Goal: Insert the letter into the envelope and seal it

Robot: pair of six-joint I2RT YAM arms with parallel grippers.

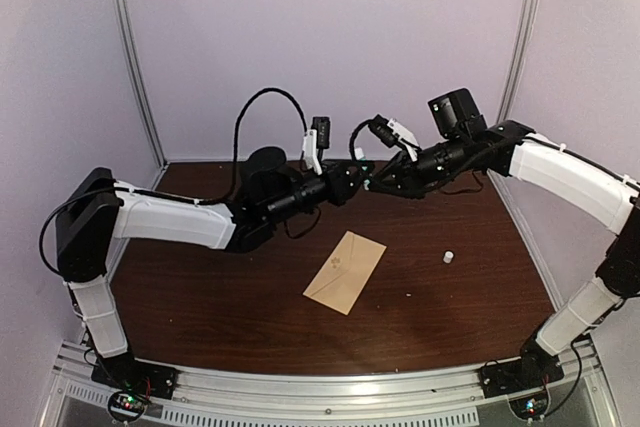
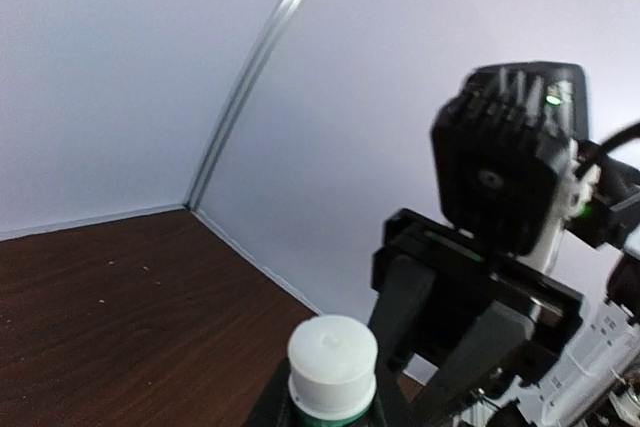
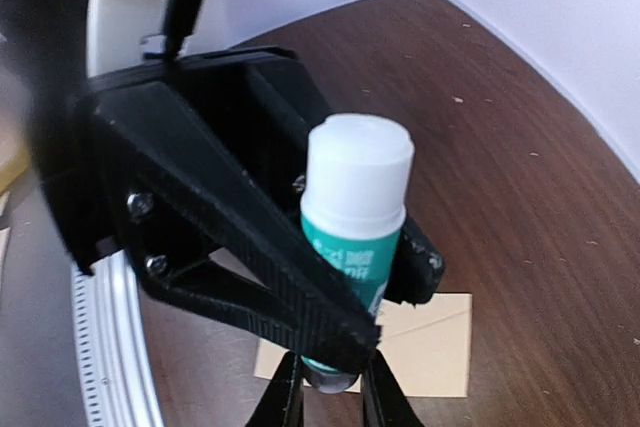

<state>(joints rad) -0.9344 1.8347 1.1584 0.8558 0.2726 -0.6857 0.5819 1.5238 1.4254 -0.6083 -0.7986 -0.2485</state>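
The left gripper (image 3: 368, 285) is closed on a glue stick (image 3: 355, 212) (teal label, white cap), holding it in the air over the far middle of the table (image 1: 200, 287). The right gripper (image 3: 330, 409) meets it there, its jaws narrow around the stick's lower end; whether they are pressing on it cannot be told. The envelope (image 1: 345, 272) lies flat at mid-table; what is in it cannot be seen. A small white cylinder (image 1: 448, 257) stands to its right.

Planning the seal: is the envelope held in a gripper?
No, the envelope lies flat on the table, nothing gripping it.
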